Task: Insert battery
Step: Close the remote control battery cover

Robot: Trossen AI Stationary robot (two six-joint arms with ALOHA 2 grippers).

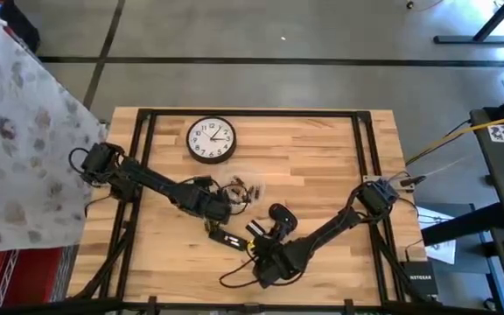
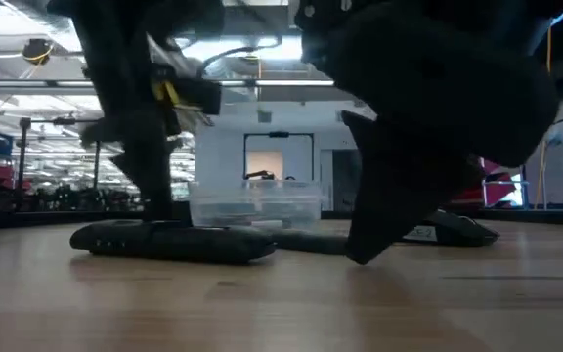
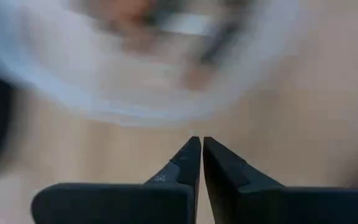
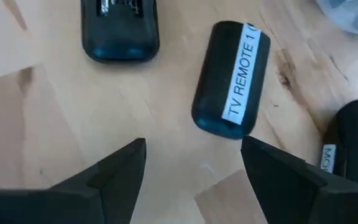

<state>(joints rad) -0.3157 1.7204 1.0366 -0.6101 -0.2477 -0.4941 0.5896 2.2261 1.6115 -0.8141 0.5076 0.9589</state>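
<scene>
Your left gripper (image 3: 201,152) is pinched closed and empty just short of the clear battery container (image 1: 239,190) at mid-table; part the fingers before reaching in, and grip one cell across its middle. Your right gripper (image 4: 192,163) hangs open over the near-centre table (image 1: 322,149). Count two remotes there: the open-backed remote (image 4: 120,28) and the labelled one by the right finger (image 4: 232,79). One wall clock (image 1: 212,140) lies far left.

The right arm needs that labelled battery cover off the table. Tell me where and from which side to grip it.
Grip the labelled cover across its narrow width, on the two long edges near mid-length, coming straight down. It lies flat on the wood and is longer than wide. The right end effector is open just short of its rounded end.
</scene>
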